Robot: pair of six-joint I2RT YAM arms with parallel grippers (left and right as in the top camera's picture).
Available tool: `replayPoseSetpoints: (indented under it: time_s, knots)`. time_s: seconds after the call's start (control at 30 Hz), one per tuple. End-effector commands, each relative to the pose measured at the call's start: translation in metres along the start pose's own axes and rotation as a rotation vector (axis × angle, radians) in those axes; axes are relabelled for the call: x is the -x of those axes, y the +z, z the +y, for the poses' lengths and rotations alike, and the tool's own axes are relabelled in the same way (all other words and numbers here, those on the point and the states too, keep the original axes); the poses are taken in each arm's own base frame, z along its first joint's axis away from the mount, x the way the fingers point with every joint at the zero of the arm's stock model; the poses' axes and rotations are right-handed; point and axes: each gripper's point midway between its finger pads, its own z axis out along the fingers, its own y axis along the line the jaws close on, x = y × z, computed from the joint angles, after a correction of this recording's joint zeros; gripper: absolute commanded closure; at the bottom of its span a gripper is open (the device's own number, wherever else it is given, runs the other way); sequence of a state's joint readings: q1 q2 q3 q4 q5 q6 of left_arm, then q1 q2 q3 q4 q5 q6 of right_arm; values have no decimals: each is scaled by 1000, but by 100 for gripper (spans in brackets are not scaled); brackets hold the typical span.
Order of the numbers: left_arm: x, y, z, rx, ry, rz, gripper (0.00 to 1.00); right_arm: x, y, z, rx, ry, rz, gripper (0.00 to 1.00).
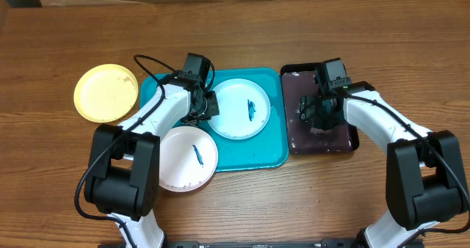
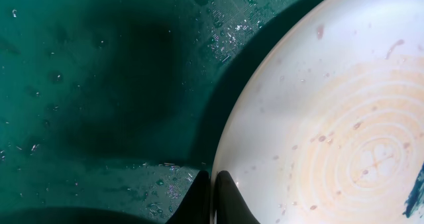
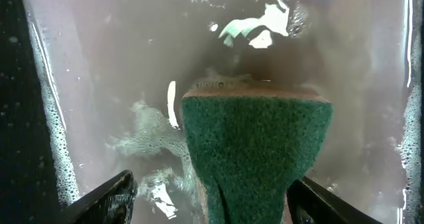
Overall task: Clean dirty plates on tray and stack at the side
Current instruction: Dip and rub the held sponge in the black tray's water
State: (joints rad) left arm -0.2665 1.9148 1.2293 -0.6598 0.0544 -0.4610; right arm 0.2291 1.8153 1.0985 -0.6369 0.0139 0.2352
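A pale blue dirty plate (image 1: 235, 117) with a dark teal smear lies on the turquoise tray (image 1: 257, 156). My left gripper (image 1: 209, 105) is shut on its left rim; in the left wrist view the gripper (image 2: 213, 184) pinches the edge of the plate (image 2: 318, 118), one finger on each side. A white plate (image 1: 180, 163) with a smear overlaps the tray's front left corner. A yellow plate (image 1: 106, 92) rests on the table to the left. My right gripper (image 1: 314, 110) hangs open over the black tray (image 1: 294, 139), its gripper (image 3: 213, 181) straddling a green sponge (image 3: 258, 138).
The black tray's floor (image 3: 119, 65) is wet and soapy, with foam beside the sponge. Water droplets dot the turquoise tray (image 2: 79, 65). Bare wooden table (image 1: 308, 204) surrounds both trays.
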Motion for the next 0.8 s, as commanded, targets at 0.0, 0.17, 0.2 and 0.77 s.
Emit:
replayPoseSetpoints:
  time_s: [0.0,0.17,0.2,0.77]
  knots:
    - [-4,1,11,42,7,2,96,16,-7,-1,-17,2,-52,27]
    - [-4,1,11,42,7,1,96,18,-6,-1,-19,3,-67,28]
    - [-4,1,11,42,7,1,96,21,-7,-1,-15,3,-77,26]
    - [-4,1,11,42,7,2,96,35,-17,-15,-112,-45,-109,23]
